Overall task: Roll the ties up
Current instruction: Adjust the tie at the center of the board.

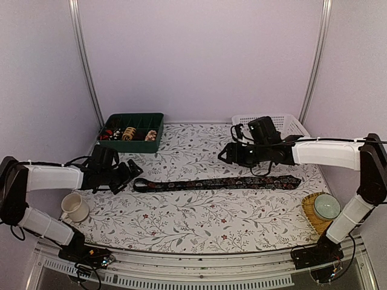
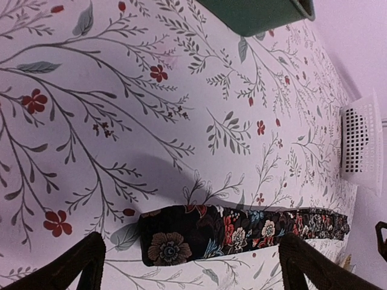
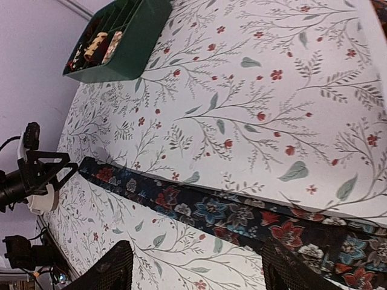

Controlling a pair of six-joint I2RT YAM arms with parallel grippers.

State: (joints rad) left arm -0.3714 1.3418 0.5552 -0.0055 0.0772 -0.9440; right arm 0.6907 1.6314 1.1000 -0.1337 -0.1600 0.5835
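Observation:
One dark floral tie (image 1: 217, 183) lies flat and straight across the middle of the table, its narrow end on the left. My left gripper (image 1: 132, 177) hovers open just at that narrow end. In the left wrist view the squared tie end (image 2: 175, 238) lies between and a little ahead of the spread fingers (image 2: 78, 266), untouched. My right gripper (image 1: 222, 154) hangs open above the table, just behind the tie's middle. In the right wrist view the tie (image 3: 242, 217) runs diagonally past the dark fingertips (image 3: 112, 269), with nothing gripped. Several coiled ties (image 1: 129, 133) sit in the green tray.
The dark green compartment tray (image 1: 151, 116) stands at the back left, a white mesh basket (image 1: 290, 124) at the back right. A cream mug (image 1: 74, 207) sits at the front left. A pale cup (image 1: 327, 206) on a woven mat (image 1: 307, 208) sits at the front right.

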